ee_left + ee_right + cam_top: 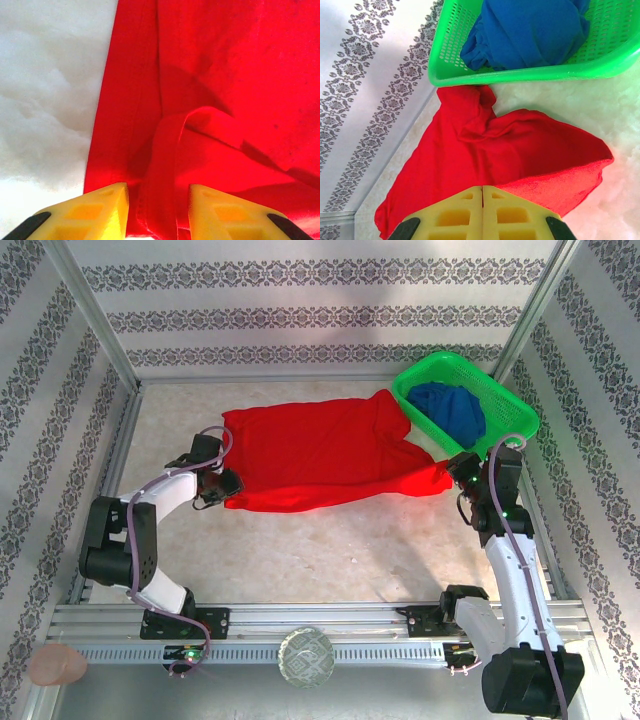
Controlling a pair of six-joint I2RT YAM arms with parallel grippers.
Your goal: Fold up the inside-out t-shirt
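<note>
The left tool [158, 202] stands narrowly parted astride a raised fold of the bright red cloth t-shirt [320, 455], spread across the pale desk [330, 550]; pinching or not, I cannot tell. The right tool [482, 192] is fully closed over the shirt's corner, any trapped cloth hidden.

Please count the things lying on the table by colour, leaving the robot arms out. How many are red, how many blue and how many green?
Red: 1, the t-shirt, spread out on the table
Blue: 1, the garment, lying in the basket
Green: 1, the basket, at the far right corner
Total: 3
</note>
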